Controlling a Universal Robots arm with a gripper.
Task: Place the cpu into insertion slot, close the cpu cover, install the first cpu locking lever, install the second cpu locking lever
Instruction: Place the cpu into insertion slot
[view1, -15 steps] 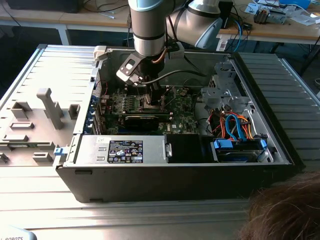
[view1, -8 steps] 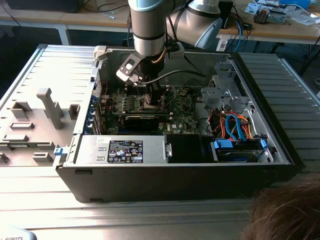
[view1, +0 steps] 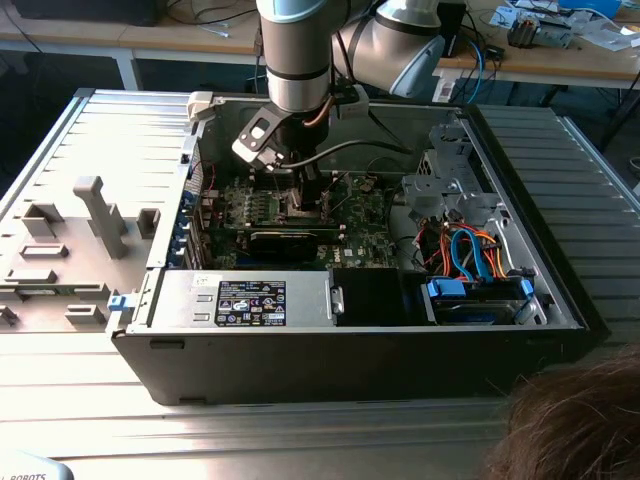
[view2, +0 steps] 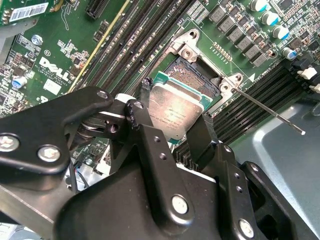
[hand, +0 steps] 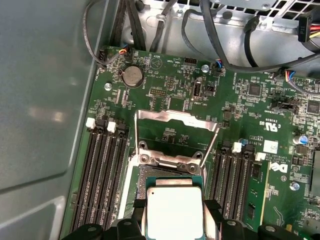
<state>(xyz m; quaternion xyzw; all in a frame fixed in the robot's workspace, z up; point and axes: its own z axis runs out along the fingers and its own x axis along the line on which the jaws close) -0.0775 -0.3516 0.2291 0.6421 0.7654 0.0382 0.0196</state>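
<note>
Silvery-tan cpu (view2: 177, 107) sat clamped between the gripper's (view2: 170, 116) two black fingers (view2: 143, 131). We logged the insertion slot (view2: 192, 77) directly under the hand, its dark centre showing past the cpu's far edge. The cpu cover (hand: 176, 119) stood raised just beyond the fingertips. Whether cpu and slot touched, we could not tell.

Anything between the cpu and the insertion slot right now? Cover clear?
Nothing visible does. The gripper holds the cpu right over the insertion slot, whose dark centre lies bare; the cpu cover stands swung open, off the slot.
</note>
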